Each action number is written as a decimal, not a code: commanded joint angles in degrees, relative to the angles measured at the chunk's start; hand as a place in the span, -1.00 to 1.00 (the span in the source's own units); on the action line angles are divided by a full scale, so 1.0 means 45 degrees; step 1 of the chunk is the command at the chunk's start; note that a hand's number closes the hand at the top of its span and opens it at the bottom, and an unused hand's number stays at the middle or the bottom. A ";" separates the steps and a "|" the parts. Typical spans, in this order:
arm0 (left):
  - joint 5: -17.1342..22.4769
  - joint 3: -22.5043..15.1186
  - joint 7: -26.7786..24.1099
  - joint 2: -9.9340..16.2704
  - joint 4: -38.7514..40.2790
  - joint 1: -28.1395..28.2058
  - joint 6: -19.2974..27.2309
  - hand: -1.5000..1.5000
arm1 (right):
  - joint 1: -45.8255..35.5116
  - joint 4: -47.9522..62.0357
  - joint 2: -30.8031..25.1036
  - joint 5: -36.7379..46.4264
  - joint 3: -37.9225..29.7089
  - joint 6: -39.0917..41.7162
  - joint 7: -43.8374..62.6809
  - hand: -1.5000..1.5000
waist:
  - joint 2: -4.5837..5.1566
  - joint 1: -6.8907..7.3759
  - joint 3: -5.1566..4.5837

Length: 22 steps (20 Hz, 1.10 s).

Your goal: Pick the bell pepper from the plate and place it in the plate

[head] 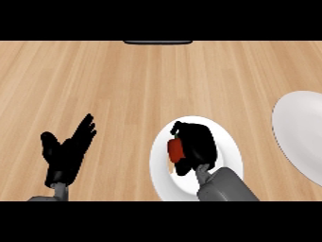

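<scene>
While the left hand (pixel 65 151) rests open at the lower left, the right hand (pixel 195 149) curls round the red bell pepper (pixel 174 150) over the near white plate (pixel 227 142). This looks like the grasping step; next it must lift and carry rightward to the far plate (pixel 309 137).

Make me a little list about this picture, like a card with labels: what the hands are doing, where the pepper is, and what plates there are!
right hand: curled round the red bell pepper, over the near plate
left hand: open, fingers up, resting at the lower left
bell pepper: not yet off the near plate
other plate: white, at the right edge, nothing on it
counter: light wood
dark object: at the far edge, cannot tell what
</scene>
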 commanded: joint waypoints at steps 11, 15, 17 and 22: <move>-0.0165 -0.0113 -0.0127 -0.0109 0.0279 -0.0107 -0.0296 0.00 | -0.3835 0.2411 0.0187 0.2926 -0.4250 -0.4212 0.7504 1.00 | 0.0199 0.0403 -0.0049; -0.0196 -0.0144 0.0157 -0.0292 0.0461 -0.0335 -0.0106 0.00 | -0.5322 0.3062 0.0090 0.5940 -0.4525 -0.5343 0.8494 1.00 | 0.0175 0.0330 -0.0059; -0.0209 -0.0076 -0.0079 -0.0017 0.0446 -0.0038 -0.0336 0.00 | -0.5608 0.3498 0.0180 0.6976 -0.4648 -0.5756 0.9346 1.00 | 0.0200 0.0561 -0.0059; -0.0150 0.0080 0.0304 -0.0051 0.0209 -0.0270 -0.0098 0.00 | -0.5871 0.2886 0.0181 0.8834 -0.6097 -0.6672 1.0085 1.00 | 0.0116 0.0188 -0.0035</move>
